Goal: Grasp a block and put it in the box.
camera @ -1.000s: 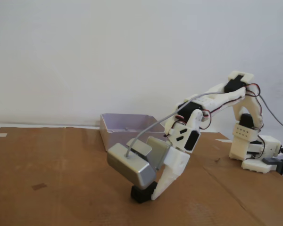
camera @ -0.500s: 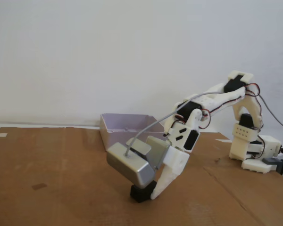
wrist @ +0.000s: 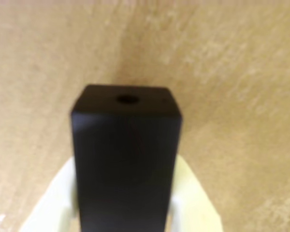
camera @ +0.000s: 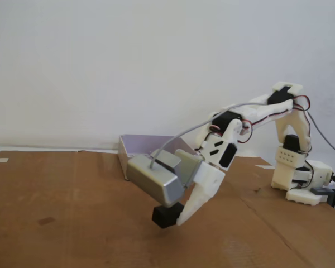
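Here the gripper (camera: 176,215) was clenched on the black block (camera: 166,215), held off the cardboard sheet (camera: 67,223) in the fixed view; wrist view showed the block (wrist: 125,159) betw. white fingers (wrist: 195,203) (small hole in its end face); farther back sat the box (camera: 135,146), w/ the arm's base (camera: 301,178) at right.

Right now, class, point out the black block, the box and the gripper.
black block (wrist: 125,159): wrist view, its front face.
box (camera: 135,144): fixed view, its inner wall.
gripper (camera: 176,216): fixed view, between its fingertips, at the block.
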You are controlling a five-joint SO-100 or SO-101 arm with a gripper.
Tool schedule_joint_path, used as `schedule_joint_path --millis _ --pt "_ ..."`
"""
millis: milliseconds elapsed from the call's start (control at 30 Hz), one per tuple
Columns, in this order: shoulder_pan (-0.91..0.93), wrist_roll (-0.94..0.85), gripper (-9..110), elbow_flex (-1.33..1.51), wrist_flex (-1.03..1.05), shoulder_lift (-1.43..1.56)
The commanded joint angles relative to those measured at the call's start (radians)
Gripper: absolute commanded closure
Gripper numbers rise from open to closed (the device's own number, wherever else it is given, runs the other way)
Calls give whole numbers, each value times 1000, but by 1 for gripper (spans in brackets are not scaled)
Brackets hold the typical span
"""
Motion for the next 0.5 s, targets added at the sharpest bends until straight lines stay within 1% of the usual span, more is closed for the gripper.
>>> schedule_joint_path --millis 0,467 --pt "17 -3 101 -95 -2 196" --pt "80 -5 101 -141 -15 209"
